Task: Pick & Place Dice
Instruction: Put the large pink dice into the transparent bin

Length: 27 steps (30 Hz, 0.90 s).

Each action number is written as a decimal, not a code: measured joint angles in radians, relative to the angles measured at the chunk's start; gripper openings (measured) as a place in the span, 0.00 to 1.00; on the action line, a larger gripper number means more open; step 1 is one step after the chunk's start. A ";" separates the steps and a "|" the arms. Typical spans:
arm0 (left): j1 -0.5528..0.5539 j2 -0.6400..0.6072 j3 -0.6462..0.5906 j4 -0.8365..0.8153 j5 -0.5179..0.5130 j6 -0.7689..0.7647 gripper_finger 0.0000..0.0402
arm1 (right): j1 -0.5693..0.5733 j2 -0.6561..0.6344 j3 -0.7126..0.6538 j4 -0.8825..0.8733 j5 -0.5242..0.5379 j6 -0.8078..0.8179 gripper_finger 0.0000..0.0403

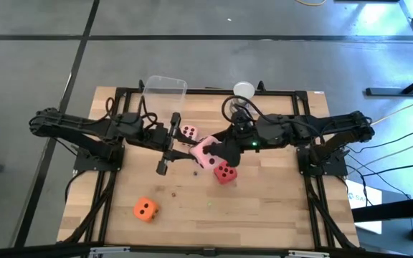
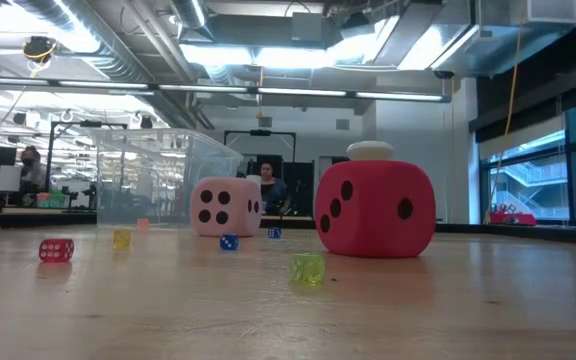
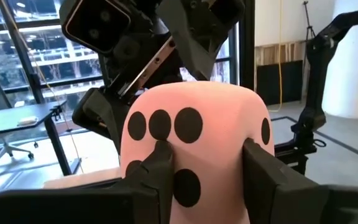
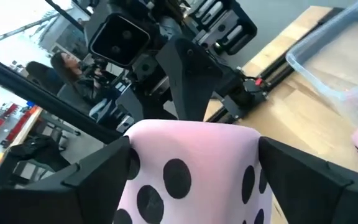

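gripping pink die [image 1: 205,152] tilted, both grippers' jaws closed on it, probably midair.

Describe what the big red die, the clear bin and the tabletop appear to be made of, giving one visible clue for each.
Red die: probably soft foam or plush, matte; its corners are rounded and its faces bulge slightly.
Clear bin: likely thin transparent plastic, glossy; the room shows through its walls in the low view.
Tabletop: looks like light wood, butcher-block style, with a smooth finish; grain and plank strips are visible.
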 joint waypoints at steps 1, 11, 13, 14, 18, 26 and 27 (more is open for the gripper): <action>0.000 0.000 0.000 -0.002 -0.001 0.002 0.29 | 0.001 0.000 0.000 -0.004 0.001 0.004 0.85; 0.001 -0.010 0.000 -0.034 -0.024 -0.001 0.20 | 0.010 -0.026 0.003 -0.006 0.087 -0.023 0.79; 0.002 -0.013 -0.003 -0.043 -0.030 -0.001 0.17 | 0.010 -0.033 0.004 -0.007 0.088 -0.022 0.78; 0.002 -0.017 -0.004 -0.043 -0.037 -0.004 0.16 | 0.011 -0.033 0.004 -0.007 0.090 -0.022 0.78; 0.001 -0.041 -0.001 -0.060 -0.051 -0.021 0.11 | 0.011 -0.042 0.003 -0.021 0.091 -0.026 0.77; 0.008 -0.096 -0.001 -0.216 -0.262 -0.029 0.02 | 0.021 -0.107 0.004 -0.055 0.158 -0.054 0.75; 0.015 -0.107 -0.001 -0.239 -0.287 -0.035 0.02 | 0.025 -0.117 0.004 -0.062 0.171 -0.056 0.75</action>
